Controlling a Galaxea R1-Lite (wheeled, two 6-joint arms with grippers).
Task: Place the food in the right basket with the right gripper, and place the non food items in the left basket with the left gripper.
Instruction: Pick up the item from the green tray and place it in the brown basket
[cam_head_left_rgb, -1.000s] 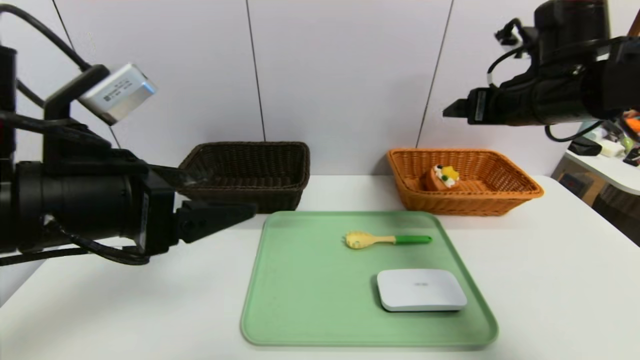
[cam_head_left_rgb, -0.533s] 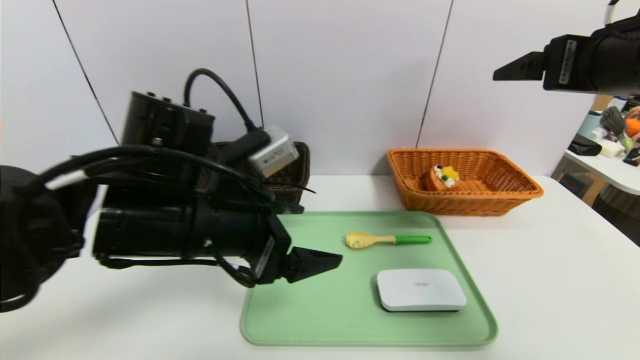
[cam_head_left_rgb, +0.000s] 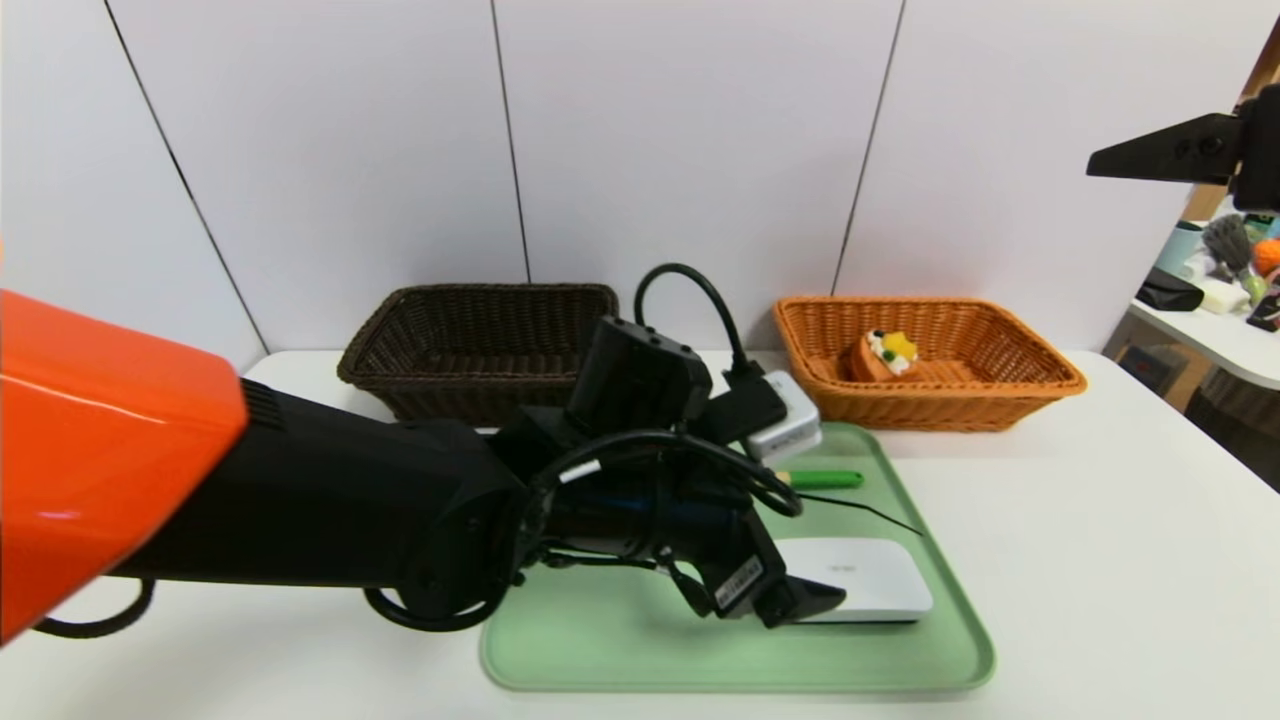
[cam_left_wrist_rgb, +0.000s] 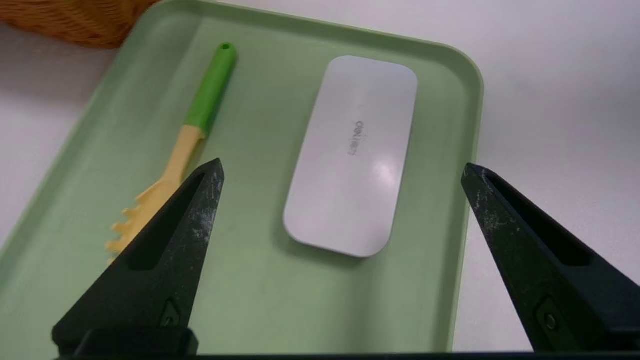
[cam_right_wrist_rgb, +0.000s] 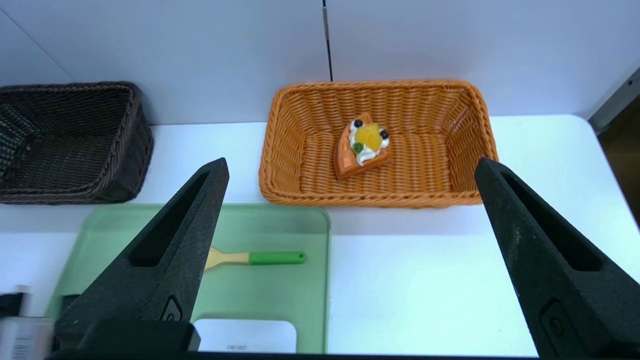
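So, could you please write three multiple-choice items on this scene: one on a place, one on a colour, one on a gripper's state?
1. Where is the toy cake wedge?
A) on the green tray
B) in the orange wicker basket
C) in the dark brown wicker basket

2. What colour is the utensil's handle?
A) green
B) white
C) red

3. How is the left gripper?
A) shut on the utensil
B) shut and empty
C) open and empty

1: B, the toy cake wedge lies inside the orange wicker basket.
2: A, the utensil's handle shows green against its pale yellow head.
3: C, the left gripper has its fingers wide apart above the white device, with nothing between them gripped.
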